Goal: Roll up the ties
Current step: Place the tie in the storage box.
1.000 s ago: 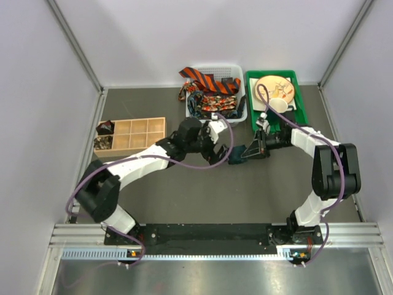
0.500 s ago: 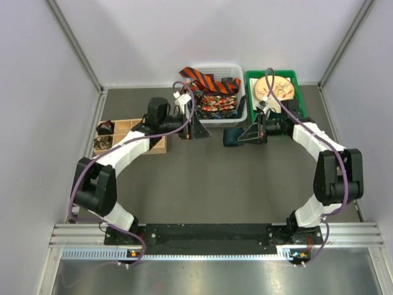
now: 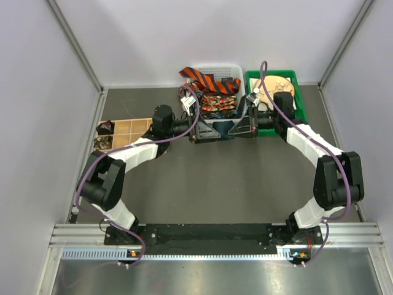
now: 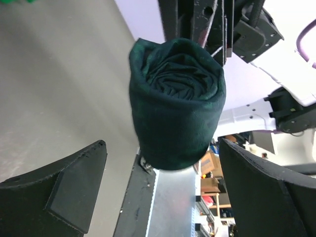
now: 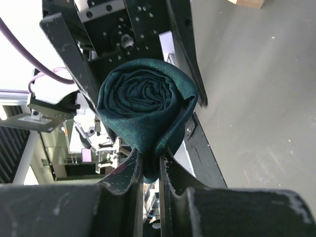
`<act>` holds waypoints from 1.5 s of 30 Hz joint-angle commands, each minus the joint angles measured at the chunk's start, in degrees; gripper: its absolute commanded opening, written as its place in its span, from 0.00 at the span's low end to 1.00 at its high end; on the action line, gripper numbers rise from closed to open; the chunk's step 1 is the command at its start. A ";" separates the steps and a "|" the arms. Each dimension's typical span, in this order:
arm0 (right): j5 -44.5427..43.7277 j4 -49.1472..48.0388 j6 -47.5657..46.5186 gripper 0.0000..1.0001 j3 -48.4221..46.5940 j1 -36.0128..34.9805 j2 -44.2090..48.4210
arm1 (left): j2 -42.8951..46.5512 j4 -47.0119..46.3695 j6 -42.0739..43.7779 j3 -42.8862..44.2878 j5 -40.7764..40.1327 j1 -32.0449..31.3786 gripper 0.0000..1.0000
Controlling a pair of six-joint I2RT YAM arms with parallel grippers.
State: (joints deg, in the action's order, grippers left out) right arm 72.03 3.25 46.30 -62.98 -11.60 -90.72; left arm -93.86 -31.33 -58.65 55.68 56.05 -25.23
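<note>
Grey table [image 3: 245,184] with basket [image 3: 236,66], green tray [image 3: 298,83], perhaps wooden box [image 3: 123,127].

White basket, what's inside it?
In the white basket, an orange-and-black striped tie drapes over the back left rim; dark red-patterned ties fill the middle. The bottom is hidden under them, and the left gripper and right gripper cover the near edge.

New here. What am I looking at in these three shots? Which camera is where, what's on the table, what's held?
Two robot arms are bolted at the table's near edge, each ending in a two-finger gripper. The wide shot comes from a fixed overhead camera. The other two cameras sit on the wrists, looking past their own fingers. On the table are a wooden box with compartments, a white basket of ties and a green tray. The right gripper pinches a rolled teal tie. The left gripper is open, its fingers clear of the roll.
</note>
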 commanded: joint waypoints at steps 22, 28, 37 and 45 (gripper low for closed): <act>-0.22 -3.87 0.90 0.00 0.93 -3.35 3.00 | -4.13 -15.95 -9.46 2.06 1.61 -2.36 0.54; -1.27 1.40 -2.97 0.00 0.23 -3.35 3.44 | -3.52 -17.01 -9.46 1.71 1.16 -2.28 0.49; -2.68 4.14 -5.52 0.00 -0.30 -3.35 3.62 | -3.34 -17.00 -10.34 1.98 -0.15 -1.92 0.72; -3.12 4.22 -5.52 0.00 -0.48 -3.43 3.62 | -3.61 -17.09 -10.34 1.98 -0.06 -1.84 0.40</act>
State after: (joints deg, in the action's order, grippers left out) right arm 69.93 6.70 42.39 -61.36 -14.15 -88.92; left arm -98.04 -43.05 -68.49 55.81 57.10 -27.33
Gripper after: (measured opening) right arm 0.106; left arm 0.509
